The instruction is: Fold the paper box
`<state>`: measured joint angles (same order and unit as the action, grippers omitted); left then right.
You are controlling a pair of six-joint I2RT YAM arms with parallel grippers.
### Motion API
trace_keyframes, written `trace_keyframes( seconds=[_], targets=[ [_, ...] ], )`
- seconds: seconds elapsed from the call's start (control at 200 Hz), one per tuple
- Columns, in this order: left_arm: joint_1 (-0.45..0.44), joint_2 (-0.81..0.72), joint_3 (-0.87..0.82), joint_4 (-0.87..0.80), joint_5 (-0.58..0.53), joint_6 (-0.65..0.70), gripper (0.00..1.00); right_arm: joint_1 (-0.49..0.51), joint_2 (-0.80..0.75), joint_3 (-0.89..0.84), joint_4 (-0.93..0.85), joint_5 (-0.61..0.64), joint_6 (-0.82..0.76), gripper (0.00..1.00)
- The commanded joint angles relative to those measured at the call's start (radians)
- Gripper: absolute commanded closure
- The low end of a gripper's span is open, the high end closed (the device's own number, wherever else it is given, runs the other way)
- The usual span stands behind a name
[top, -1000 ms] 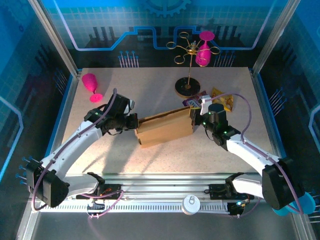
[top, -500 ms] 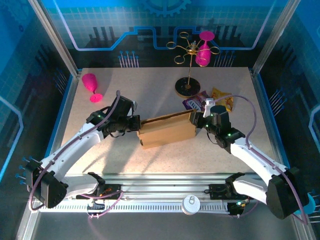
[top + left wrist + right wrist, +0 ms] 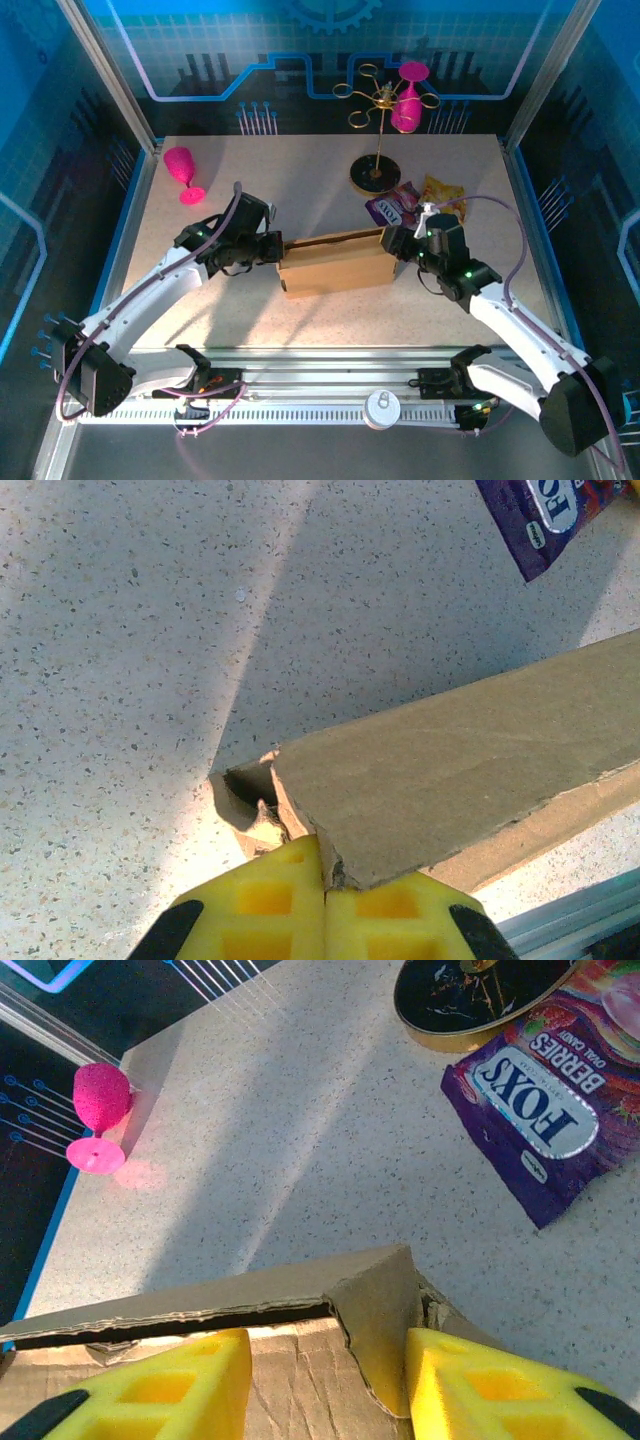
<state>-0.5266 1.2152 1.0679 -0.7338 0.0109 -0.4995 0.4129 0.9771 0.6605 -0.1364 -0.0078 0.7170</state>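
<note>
Starting at the left of the table [image 3: 300, 330], around 10 o'clock, there's a pink goblet [image 3: 183, 170] standing upright, well apart from everything else. Next over, the left gripper [image 3: 272, 247] sits at the 9 o'clock end of the paper box [image 3: 335, 265]. In the left wrist view its yellow pads [image 3: 260, 910] are pressed together with the box's ragged corner pinched between them, so it's fully closed on cardboard. The box itself is pretty much mid-table, a long brown carton running roughly 9 to 3, tilted a touch so the right end sits further back (the top looks mostly folded over, with a dark slit along the far edge). At its 3 o'clock end is the right gripper [image 3: 392, 242], jaws spread wide. In the right wrist view the two yellow fingers [image 3: 170, 1385] stand well apart with an upright end flap between them, close to the right-hand finger, though I can't tell whether it actually touches. Past the box at about 1 o'clock there's a purple snack packet [image 3: 390, 207] with a yellow packet [image 3: 441, 192] just beside it. Behind those is a gold wire stand [image 3: 378, 120] on a black round base [image 3: 375, 176], with a second pink goblet [image 3: 409, 95] hanging off it.
</note>
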Motion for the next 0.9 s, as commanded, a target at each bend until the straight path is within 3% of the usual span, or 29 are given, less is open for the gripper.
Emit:
trace_keyframes(
  seconds=[0.0,0.205,0.47,0.77,0.896],
  targets=[
    [-0.022,0.01,-0.046,-0.088,0.011,-0.019,1.0,0.016,-0.046,0.028,-0.08,0.01,0.081,0.53],
    [-0.032,0.016,-0.041,-0.086,0.001,-0.026,1.0,0.015,-0.137,0.058,-0.257,0.078,0.226,0.5],
    [-0.049,0.009,-0.047,-0.084,-0.01,-0.038,1.0,0.044,-0.256,-0.008,-0.344,0.108,0.608,0.5],
    [-0.068,-0.005,-0.052,-0.094,-0.018,-0.042,1.0,0.335,-0.168,-0.07,-0.176,0.275,1.058,0.45],
    [-0.074,-0.011,-0.053,-0.098,-0.017,-0.045,1.0,0.414,-0.066,-0.077,-0.06,0.323,1.137,0.44]
  ],
)
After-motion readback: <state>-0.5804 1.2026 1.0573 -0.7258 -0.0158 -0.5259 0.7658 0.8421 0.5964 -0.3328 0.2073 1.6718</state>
